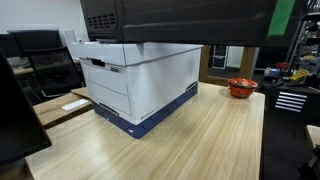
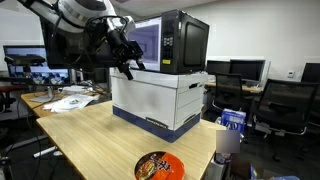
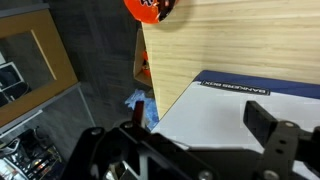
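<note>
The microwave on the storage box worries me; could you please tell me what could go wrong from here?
1. The gripper hangs open close beside the microwave, which stands on the storage box; a sideways swing might strike or shift it.
2. The noodle bowl sits near the edge of the table, so a nudge could tip it off.

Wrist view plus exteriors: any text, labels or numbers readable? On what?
Nothing can be read outright.
White lettering on the blue band of the storage box: too blurred to read.
Printed top of the orange bowl: too small to read.
Front panel of the microwave: markings too small to read.
</note>
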Available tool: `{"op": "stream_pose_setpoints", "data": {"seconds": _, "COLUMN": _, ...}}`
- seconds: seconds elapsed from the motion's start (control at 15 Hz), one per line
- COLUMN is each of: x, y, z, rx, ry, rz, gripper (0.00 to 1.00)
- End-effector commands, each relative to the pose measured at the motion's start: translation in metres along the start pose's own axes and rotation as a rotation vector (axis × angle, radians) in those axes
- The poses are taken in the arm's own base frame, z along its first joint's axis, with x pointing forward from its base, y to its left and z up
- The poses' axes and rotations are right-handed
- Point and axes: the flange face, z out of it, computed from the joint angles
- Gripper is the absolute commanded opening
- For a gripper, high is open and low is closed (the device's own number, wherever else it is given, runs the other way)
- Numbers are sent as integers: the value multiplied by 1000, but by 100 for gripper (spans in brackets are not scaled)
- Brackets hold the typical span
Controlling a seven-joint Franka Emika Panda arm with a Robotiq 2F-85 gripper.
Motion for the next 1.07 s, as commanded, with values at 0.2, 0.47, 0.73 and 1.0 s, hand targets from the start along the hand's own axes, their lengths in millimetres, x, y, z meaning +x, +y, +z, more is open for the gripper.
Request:
{"op": "stream_pose_setpoints", "data": {"seconds": 0.2, "x": 21, "y": 24, "z": -17, "rx": 22, "ry": -87, "rz": 73, "gripper": 100}}
{"op": "stream_pose_setpoints", "data": {"seconds": 0.47, "x": 30, "y": 34, "z": -25, "rx": 58, "ry": -157, "rz": 108, "gripper": 100}}
{"op": "stream_pose_setpoints", "data": {"seconds": 0.73, "x": 27, "y": 34, "z": -24, "rx": 34, "ry": -131, "rz": 118, "gripper": 100}}
{"op": "stream_pose_setpoints", "data": {"seconds": 1.0, "x": 29, "y": 29, "z": -31, "rx": 10, "ry": -125, "rz": 191, "gripper": 100}}
